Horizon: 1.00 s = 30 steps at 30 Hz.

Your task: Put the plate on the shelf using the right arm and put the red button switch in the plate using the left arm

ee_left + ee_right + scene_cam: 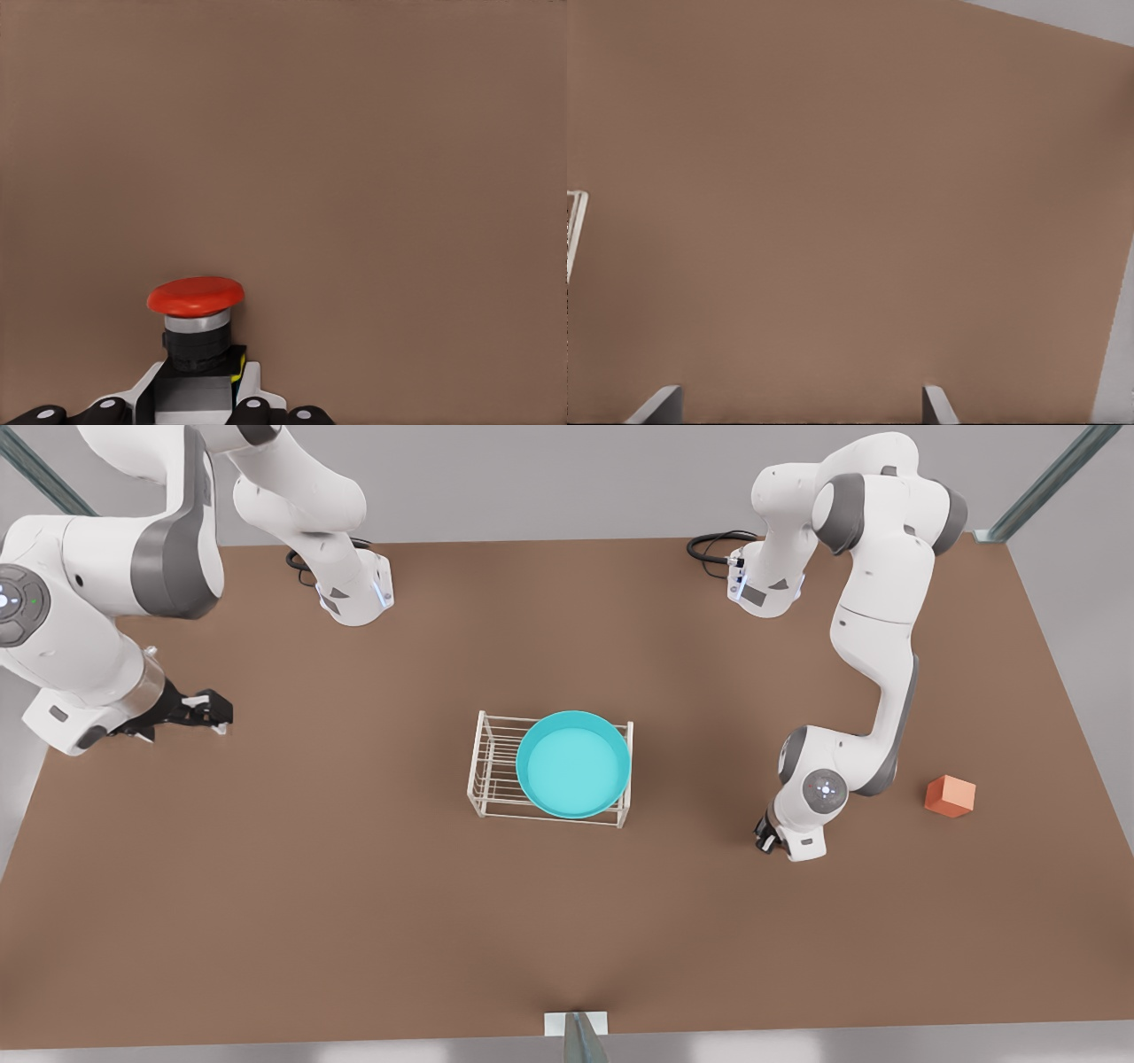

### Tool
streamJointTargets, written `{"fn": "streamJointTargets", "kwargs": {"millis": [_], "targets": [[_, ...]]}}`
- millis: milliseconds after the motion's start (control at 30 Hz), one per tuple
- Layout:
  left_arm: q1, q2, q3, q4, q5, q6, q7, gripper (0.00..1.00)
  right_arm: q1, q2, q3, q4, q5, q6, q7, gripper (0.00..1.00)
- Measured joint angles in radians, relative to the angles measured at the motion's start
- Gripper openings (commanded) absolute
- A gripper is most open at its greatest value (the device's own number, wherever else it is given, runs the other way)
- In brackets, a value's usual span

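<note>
Plate (573,766): turquoise rim, lighter aqua inside. Rack (494,765): white wire bars & posts. Button switch (195,317): red cap, silver collar, black body w/ small yellow mark on the side, on a white-grey base. Cube (950,795): orange. Table (354,886): plain brown, no pattern. Arms: white w/ grey joints; grippers black.

Brown surface (354,886) carries white wire shelf (496,766) mid-table and orange cube (950,795) near the front view's right.
</note>
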Motion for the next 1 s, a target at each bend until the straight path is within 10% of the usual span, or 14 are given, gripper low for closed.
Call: {"fn": "streamJointTargets", "kwargs": {"millis": [233,467,500,533,1000], "targets": [[-0.221,-0.247,-0.026,0.121,-0.1,-0.175,-0.089,0.32,-0.008,-0.009,-0.012,-0.014,0.008,-0.047,-0.038,1.0],[-0.464,-0.1,-0.122,0.365,-0.077,-0.303,-0.292,0.33,-0.007,-0.007,-0.023,-0.014,0.009,-0.061,-0.065,1.0],[-0.475,-0.079,-0.122,0.39,-0.068,-0.308,-0.322,0.39,-0.007,-0.007,-0.023,-0.014,0.009,-0.062,-0.068,1.0],[-0.48,-0.066,-0.122,0.402,-0.058,-0.311,-0.35,1.0,-0.006,-0.006,-0.025,-0.014,0.009,-0.063,-0.071,1.0],[-0.247,-0.376,0.107,0.463,-0.173,-0.773,-0.069,1.0,-0.003,-0.007,-0.029,-0.013,0.006,-0.066,-0.097,1.0]]}}
